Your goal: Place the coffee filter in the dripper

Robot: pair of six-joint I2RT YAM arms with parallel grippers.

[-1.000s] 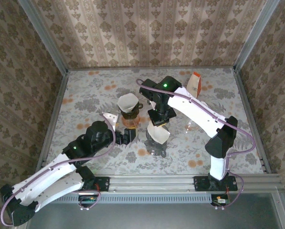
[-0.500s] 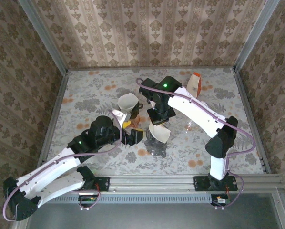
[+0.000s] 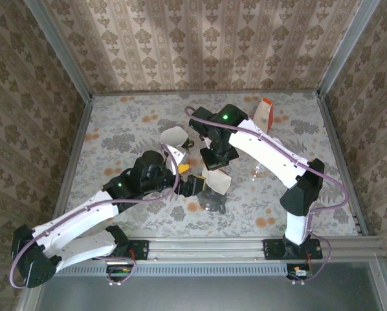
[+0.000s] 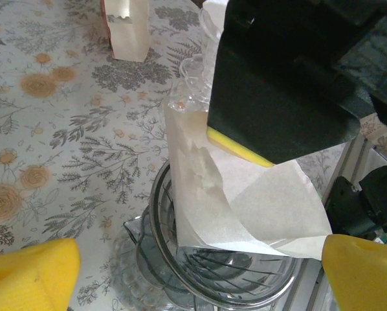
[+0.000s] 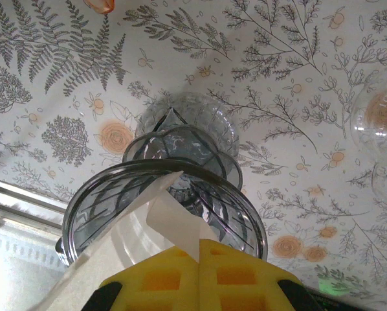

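A: What does the left wrist camera give that the overhead one doesn't?

B: The gap. From above, the left gripper (image 3: 193,184) looks pressed against the dripper (image 3: 210,202). From its own wrist, its yellow fingers (image 4: 28,277) stand far apart, one on each side of the dripper. They touch neither glass nor paper, and they carry nothing.

A: And the right wrist camera?

B: It looks straight down into the dripper's mouth: ribbed glass and a round rim. The coffee filter (image 5: 138,236) hangs over the near part of that rim, with one corner reaching toward the middle. From overhead the filter reads as a pale wedge just above the dripper.

A: What does the overhead view add?

B: The surroundings — a second filter (image 3: 174,138) standing open beyond the dripper, and an orange-and-white packet (image 3: 265,113) well apart from the dripper, at the far side of the table (image 3: 116,123).

A: Anything different from a second ago?

B: The left arm has swung in. It was well short of the dripper then; now its gripper is just beside it. The right arm and the filter have hardly shifted.

A: The right gripper (image 5: 200,262)?

B: Clenched on the filter's upper edge, its yellow pads pressed together with paper between them. The filter's lower part dips inside the dripper's rim, but it's folded and tilted — not spread against the wall. Whether it touches the ribs I can't tell.
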